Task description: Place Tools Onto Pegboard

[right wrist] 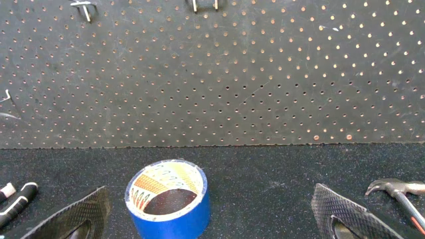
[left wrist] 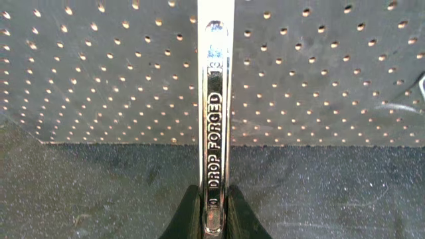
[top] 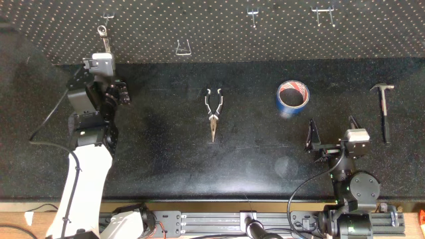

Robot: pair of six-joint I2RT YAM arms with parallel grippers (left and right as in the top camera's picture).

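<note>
— While the wrench (left wrist: 214,119) is up at the pegboard (top: 265,40), which step are you on?

— Hanging the 1st tool. I have the left gripper (left wrist: 212,209) clenched on the wrench's lower shank, with the bar running straight up in front of the perforated panel. From above, its upper end lies just below the leftmost hook (top: 107,14). I can't tell whether it is over the hook or short of it.

— And the right side?

— The right gripper (top: 331,136) is released, fingers spread. It sits low over the surface (top: 166,153), facing the blue tape roll (right wrist: 167,199) and touching nothing.

— What's left?

— 3 things lie on the surface: the pliers (top: 213,113) in the middle, the tape roll to their right and the hammer (top: 383,109) at the far right. I'd judge the job barely begun.

— Next move?

— I reckon the wrench's upper end has to go onto that hook. That calls for a fine line-up, then a small lowering so the hook takes the weight before I open the fingers. The wrench's top runs past the edge of the wrist view, so I'd lean on the overhead camera. I'd also go slowly, since a release off the hook would likely drop the tool down the panel.
</note>
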